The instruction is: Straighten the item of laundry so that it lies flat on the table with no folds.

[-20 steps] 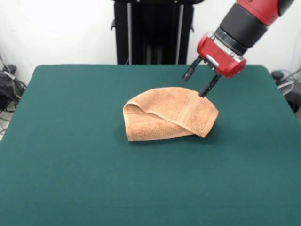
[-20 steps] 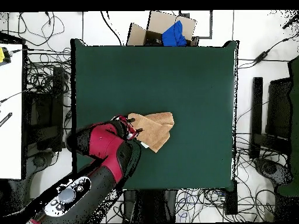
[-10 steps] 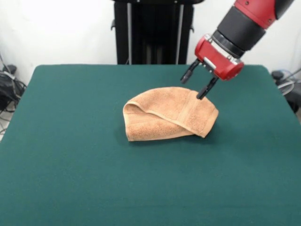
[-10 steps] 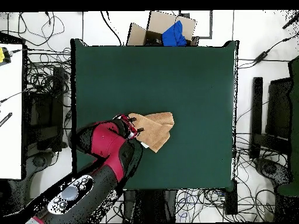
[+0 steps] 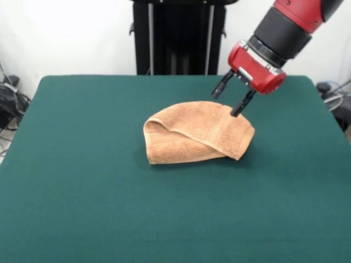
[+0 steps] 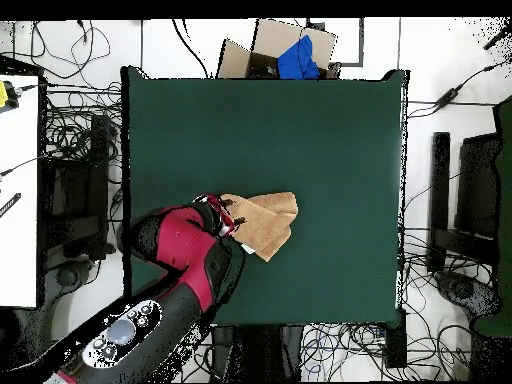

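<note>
An orange-tan towel (image 5: 197, 132) lies folded over on itself near the middle of the green desk (image 5: 82, 192), its long axis running left to right. The red end effector (image 5: 231, 99), fingers spread and empty, hovers just above the towel's upper-right corner, so the cloth lies below and to its left.

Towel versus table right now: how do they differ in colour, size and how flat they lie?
Colour: the towel is light orange-tan, the table dark green. Size: the towel covers only a small patch near the middle, while the table is far bigger. Flatness: the towel is folded over itself with a rounded, bunched end, whereas the table's cloth lies smooth. Both have soft fabric surfaces. The gripper hangs open by the towel's far corner.
</note>
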### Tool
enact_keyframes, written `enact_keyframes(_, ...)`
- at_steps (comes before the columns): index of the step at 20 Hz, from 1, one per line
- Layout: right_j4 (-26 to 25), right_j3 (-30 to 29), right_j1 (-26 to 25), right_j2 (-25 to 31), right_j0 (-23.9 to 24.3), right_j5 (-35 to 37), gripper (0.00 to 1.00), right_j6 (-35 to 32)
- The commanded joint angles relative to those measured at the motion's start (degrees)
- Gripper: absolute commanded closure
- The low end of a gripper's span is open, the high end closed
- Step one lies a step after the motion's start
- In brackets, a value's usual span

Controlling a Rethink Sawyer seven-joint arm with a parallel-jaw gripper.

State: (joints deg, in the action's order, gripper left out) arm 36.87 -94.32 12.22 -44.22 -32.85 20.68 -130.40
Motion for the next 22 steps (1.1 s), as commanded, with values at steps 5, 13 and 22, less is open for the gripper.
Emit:
enact_keyframes(5,1.3,1.1,2.4,13.8,4.1,-5.5,0.00,-9.4)
enact_keyframes(13,-2.1,0.9,4.4,18.6,7.4,-8.0,0.00,-5.0)
enact_keyframes(22,-7.3,-0.5,7.3,26.5,13.4,-12.8,0.00,-1.8)
